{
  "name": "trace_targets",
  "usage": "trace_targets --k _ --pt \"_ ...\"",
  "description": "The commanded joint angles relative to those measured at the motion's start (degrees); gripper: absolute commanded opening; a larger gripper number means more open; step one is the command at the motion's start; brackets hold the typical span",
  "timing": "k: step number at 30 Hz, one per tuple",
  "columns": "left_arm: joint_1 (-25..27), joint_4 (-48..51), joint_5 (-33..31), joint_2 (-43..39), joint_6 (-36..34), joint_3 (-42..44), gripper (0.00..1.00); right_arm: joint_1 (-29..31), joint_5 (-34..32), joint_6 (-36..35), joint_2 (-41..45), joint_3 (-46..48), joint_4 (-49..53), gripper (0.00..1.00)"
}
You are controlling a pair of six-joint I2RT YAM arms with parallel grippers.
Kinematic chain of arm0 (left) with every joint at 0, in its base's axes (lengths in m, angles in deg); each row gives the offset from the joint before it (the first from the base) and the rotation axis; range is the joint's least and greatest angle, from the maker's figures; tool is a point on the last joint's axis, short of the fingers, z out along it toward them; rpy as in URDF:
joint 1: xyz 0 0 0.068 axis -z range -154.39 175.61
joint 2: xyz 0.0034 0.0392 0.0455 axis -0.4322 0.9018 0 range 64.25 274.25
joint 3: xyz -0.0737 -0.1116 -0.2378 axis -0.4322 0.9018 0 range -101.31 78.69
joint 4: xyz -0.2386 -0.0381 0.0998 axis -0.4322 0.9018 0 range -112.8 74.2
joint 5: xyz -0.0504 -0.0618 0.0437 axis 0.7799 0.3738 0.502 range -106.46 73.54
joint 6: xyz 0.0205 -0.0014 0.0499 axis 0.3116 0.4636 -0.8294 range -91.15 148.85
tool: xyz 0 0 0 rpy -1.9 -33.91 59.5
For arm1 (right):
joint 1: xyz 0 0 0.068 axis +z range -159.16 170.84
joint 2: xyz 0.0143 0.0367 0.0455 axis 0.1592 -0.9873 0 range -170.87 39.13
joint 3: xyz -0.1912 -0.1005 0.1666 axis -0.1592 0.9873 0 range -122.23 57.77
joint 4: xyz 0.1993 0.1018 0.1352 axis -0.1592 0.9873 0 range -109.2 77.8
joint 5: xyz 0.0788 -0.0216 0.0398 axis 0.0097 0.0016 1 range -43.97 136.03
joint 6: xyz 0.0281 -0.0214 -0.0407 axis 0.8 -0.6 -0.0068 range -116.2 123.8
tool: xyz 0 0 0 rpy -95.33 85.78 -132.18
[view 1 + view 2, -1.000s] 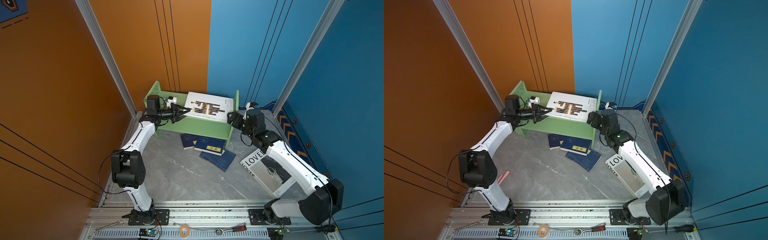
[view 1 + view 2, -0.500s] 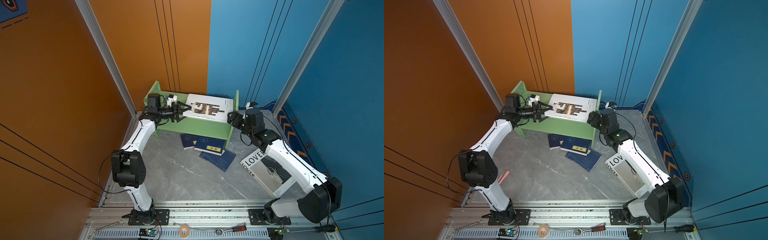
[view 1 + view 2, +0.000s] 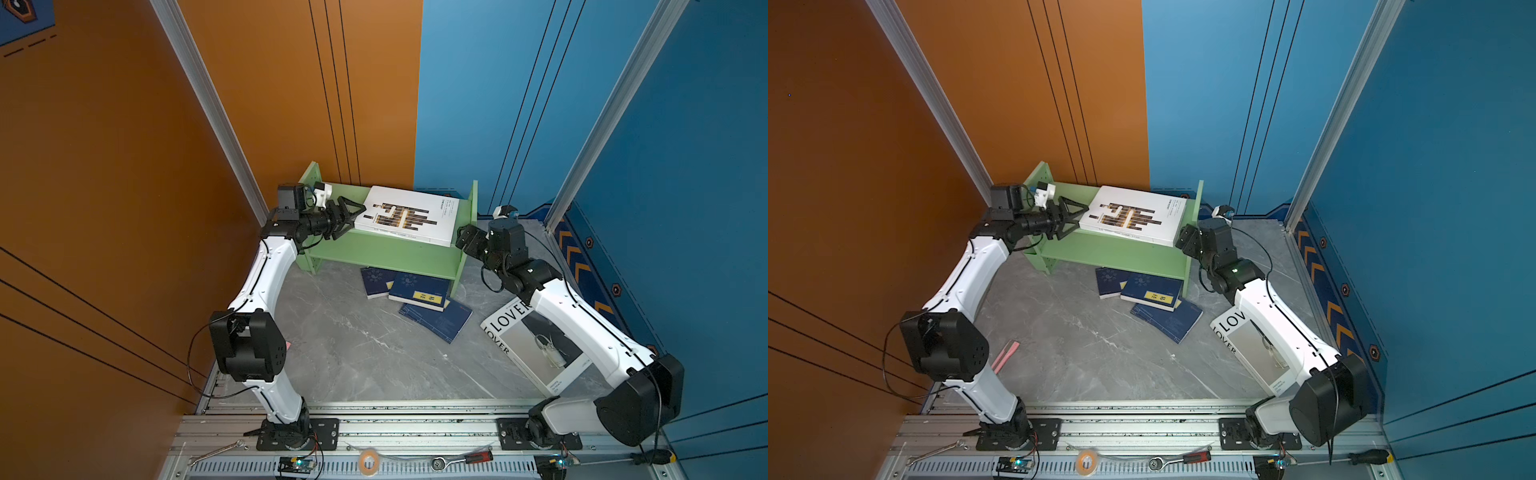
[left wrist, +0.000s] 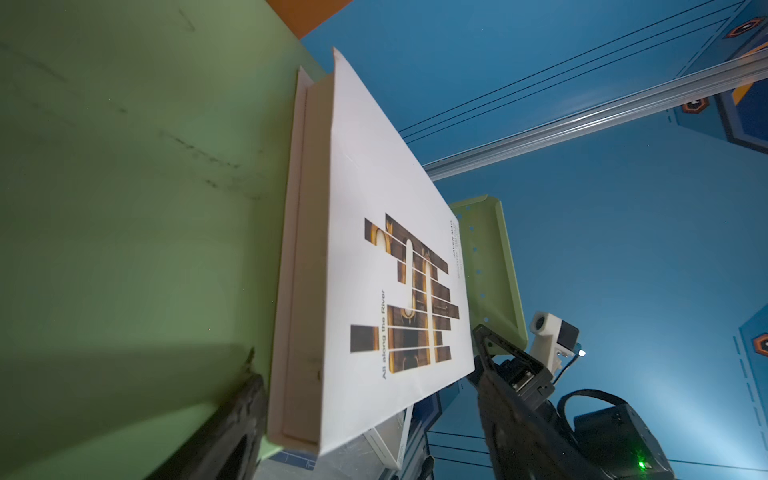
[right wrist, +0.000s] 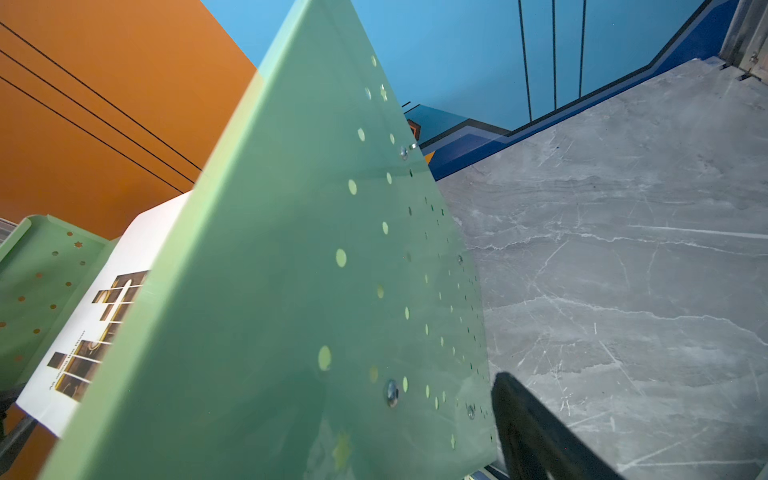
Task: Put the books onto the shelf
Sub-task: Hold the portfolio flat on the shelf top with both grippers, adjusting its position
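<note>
Resting on the shelf [image 3: 386,253], patterned book [image 3: 409,216] (left hand [image 3: 355,217] agape).

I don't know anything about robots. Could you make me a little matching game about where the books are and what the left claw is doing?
Things:
1. patterned white book
2. LOVER book
3. navy books
4. left gripper

Places or states:
A. on the floor, partly under the right arm
B. open, jaws either side of a book corner
C. lying on top of the shelf
D. overlapping on the floor, just in front of the shelf

Pairs: 1-C, 2-A, 3-D, 4-B
</note>
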State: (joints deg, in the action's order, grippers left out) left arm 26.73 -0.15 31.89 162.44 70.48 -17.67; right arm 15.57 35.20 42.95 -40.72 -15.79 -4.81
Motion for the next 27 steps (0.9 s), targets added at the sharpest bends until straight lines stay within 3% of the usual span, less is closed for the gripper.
trace_targets --k 1,6,18,27 --pt "0.3 8.2 -4.7 -2.5 -7.7 -2.1 0.81 0.1 -1.8 -0.8 0.7 -0.9 2.1 0.89" --pt "0.8 12.1 -7.6 -1.9 -13.2 -4.5 0.81 0.1 -0.2 -0.7 0.7 -0.2 -0.8 0.89" --pt "5.1 12.1 -7.5 8.1 -15.5 -14.5 0.81 1.2 0.1 -2.2 3.1 1.3 -4.8 0.91" --pt "6.7 12.1 -7.4 8.6 -16.7 -13.7 0.8 1.3 0.1 -2.1 1.8 0.2 -5.6 0.91"
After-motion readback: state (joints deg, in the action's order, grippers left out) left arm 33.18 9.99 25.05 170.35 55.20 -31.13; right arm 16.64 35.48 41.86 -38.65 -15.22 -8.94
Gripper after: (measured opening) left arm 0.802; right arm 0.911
